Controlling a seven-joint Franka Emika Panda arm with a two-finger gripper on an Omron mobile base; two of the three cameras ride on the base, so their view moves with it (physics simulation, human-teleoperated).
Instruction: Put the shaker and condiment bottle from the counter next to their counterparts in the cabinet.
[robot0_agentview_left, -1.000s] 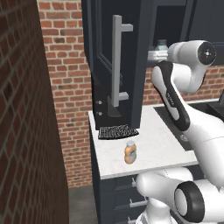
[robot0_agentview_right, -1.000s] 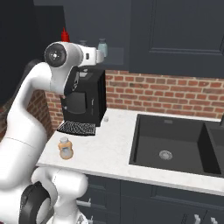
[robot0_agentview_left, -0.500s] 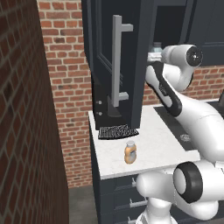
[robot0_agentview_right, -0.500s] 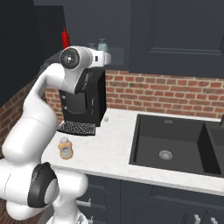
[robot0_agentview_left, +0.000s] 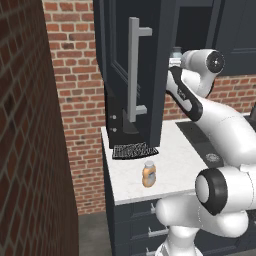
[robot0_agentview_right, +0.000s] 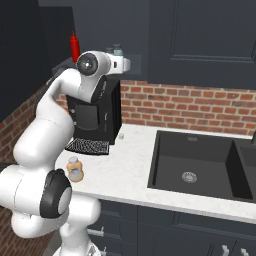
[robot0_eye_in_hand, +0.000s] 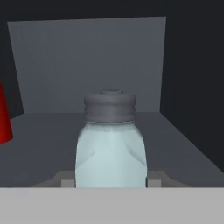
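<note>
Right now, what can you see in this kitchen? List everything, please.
Shakers: two, pale grey-blue with dark caps, one upright between the claw's fingers, one behind it, at the cabinet shelf.
Red bottle: one, on the cabinet shelf, to one side of the shakers.
Condiment bottle: one, orange with whitish cap, upright on the counter near its front edge.
Coffee machine: one, black, at the back of the counter, grille tray in front.
Sink: one, black, set in the counter.
Counter: white, over navy drawers.
Cabinet: navy, door open, silver bar handle.
Brick wall: red.
Claw: one, white arm, closed on one shaker.
</note>
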